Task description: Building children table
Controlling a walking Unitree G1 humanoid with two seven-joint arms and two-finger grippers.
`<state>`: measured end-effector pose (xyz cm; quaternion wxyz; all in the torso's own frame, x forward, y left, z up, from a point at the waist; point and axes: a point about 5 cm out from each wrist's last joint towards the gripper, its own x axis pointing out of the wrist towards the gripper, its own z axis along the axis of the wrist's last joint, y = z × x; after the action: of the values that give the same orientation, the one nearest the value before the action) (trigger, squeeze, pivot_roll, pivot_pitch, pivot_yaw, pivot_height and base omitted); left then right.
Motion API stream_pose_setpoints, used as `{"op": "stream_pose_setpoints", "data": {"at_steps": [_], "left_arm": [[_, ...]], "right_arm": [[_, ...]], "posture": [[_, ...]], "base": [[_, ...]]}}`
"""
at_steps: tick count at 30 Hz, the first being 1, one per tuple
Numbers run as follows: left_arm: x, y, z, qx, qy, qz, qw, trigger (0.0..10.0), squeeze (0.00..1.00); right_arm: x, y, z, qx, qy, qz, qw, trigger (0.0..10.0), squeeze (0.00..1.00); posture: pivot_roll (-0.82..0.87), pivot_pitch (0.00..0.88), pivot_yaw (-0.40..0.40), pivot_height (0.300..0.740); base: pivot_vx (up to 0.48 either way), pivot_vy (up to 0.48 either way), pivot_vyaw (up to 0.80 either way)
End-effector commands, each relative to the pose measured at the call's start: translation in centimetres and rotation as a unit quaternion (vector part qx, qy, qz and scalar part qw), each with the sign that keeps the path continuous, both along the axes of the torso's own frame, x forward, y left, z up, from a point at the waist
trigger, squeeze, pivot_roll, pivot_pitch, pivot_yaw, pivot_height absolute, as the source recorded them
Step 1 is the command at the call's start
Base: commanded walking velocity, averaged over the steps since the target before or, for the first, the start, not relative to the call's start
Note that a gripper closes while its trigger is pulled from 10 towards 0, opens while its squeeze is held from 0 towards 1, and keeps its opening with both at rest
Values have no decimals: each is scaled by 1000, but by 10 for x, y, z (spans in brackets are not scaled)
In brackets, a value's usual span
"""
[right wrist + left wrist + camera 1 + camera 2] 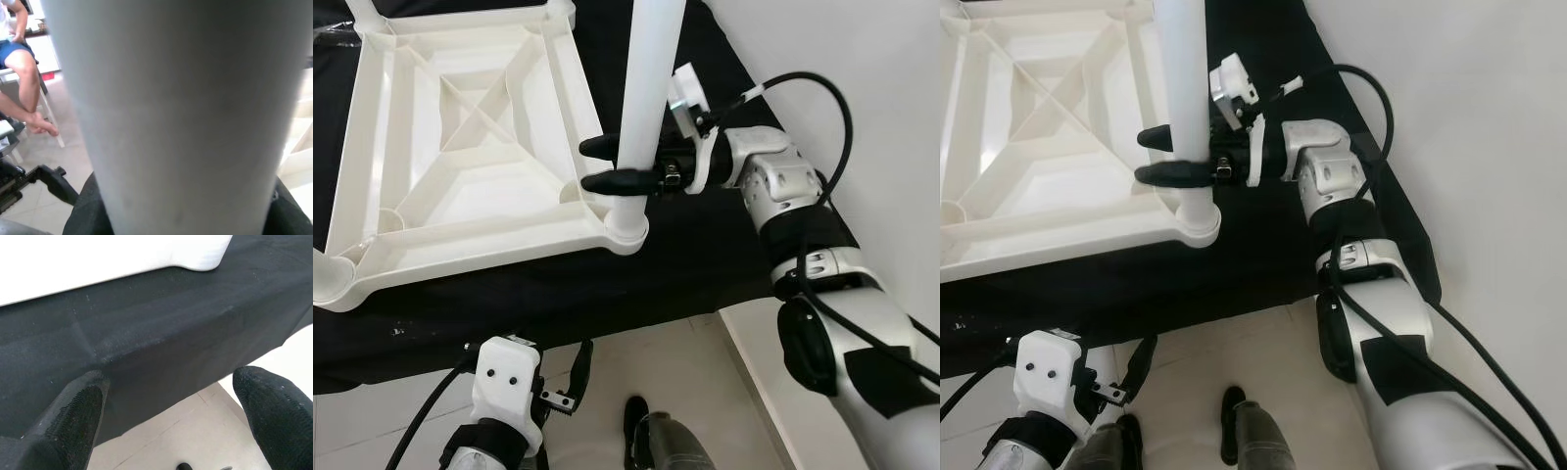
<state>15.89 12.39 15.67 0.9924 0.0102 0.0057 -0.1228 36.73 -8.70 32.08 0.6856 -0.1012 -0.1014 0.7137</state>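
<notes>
A white plastic tabletop (372,147) lies upside down on a black cloth. A white table leg (644,88) stands upright in the socket (626,230) at the tabletop's near right corner. My right gripper (591,164) reaches in from the right and is shut on this leg just above the socket, one black finger on each side. In the right wrist view the leg (181,112) is very close. My left gripper (171,426) hangs open below the cloth's front edge, over the floor, holding nothing. Another leg (362,12) stands at the far left corner.
The black cloth (685,264) drapes over the support's front edge. Pale tile floor (705,392) lies below, and a white wall (862,59) rises close on the right. A seated person's legs (24,73) and a white chair show in the right wrist view.
</notes>
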Motion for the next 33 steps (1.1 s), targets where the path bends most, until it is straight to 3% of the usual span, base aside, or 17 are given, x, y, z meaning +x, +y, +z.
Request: {"op": "stream_pose_setpoints", "data": {"at_steps": [1,5,10,12,13,14,16,17,18,22,26,27,29,30,31,32,33], "left_arm": [[-4,0,-4,10,16,-1,1000,10000,0],[1,0,-6,10,16,0,1000,10000,0],[9,0,-8,9,12,-1,1000,10000,0],[15,2,-10,9,10,-1,1000,10000,0],[18,3,-11,8,10,0,1000,10000,0],[18,3,-11,8,10,0,1000,10000,0],[26,4,-12,7,7,-1,1000,10000,0],[26,4,-12,7,7,-1,1000,10000,0],[30,4,-12,8,5,-4,1000,10000,0],[41,4,-15,12,-1,-6,1000,10000,0],[44,3,-15,14,-4,-4,1000,10000,0],[45,4,-16,16,-5,0,1000,10000,0],[44,5,-16,16,-6,5,1000,10000,0],[43,5,-16,16,-6,6,1000,10000,0],[43,5,-16,16,-6,6,1000,10000,0],[43,5,-17,16,-6,6,1000,10000,0],[42,5,-16,15,-6,5,1000,10000,0]], "right_arm": [[-1,-4,6,19,-2,7,1000,0,0],[0,-18,7,24,-25,-14,999,0,0],[-5,-35,-4,41,-48,-134,989,0,0],[-15,-26,-36,57,0,-286,956,0,0],[-19,-22,-62,45,24,-417,908,0,0],[-19,-22,-62,45,24,-417,908,0,0],[-52,-6,-112,40,109,-540,834,0,0],[-52,-6,-112,40,109,-540,834,0,0],[-61,1,-122,38,117,-566,815,0,0],[-50,42,-110,64,99,-513,850,0,0],[-40,59,-98,88,113,-485,862,392,0],[-41,66,-88,99,116,-469,870,10000,0],[-45,72,-77,108,131,-440,882,10000,0],[-49,72,-74,104,127,-432,887,10000,314],[-49,72,-74,104,127,-432,887,10000,314],[-51,72,-73,100,128,-421,892,10000,1000],[-52,71,-70,101,139,-393,903,10000,1000]], "posture": [[102,366,-100,740],[78,339,-99,740],[36,302,-109,740],[10,275,-104,740],[0,270,-100,740],[0,270,-100,740],[-19,256,-72,740],[-19,256,-72,740],[-24,244,-69,740],[-11,182,-76,740],[1,174,-85,740],[10,172,-92,740],[19,172,-99,740],[24,177,-101,740],[24,177,-101,740],[24,177,-101,740],[28,192,-101,740]], "base": [[0,0,0],[0,0,0],[0,0,0],[0,0,0],[0,0,0],[0,0,0],[0,0,0],[0,0,0],[0,0,0],[0,0,0],[0,0,0],[0,0,0],[0,0,0],[0,0,0],[0,0,0],[0,0,0],[0,0,0]]}}
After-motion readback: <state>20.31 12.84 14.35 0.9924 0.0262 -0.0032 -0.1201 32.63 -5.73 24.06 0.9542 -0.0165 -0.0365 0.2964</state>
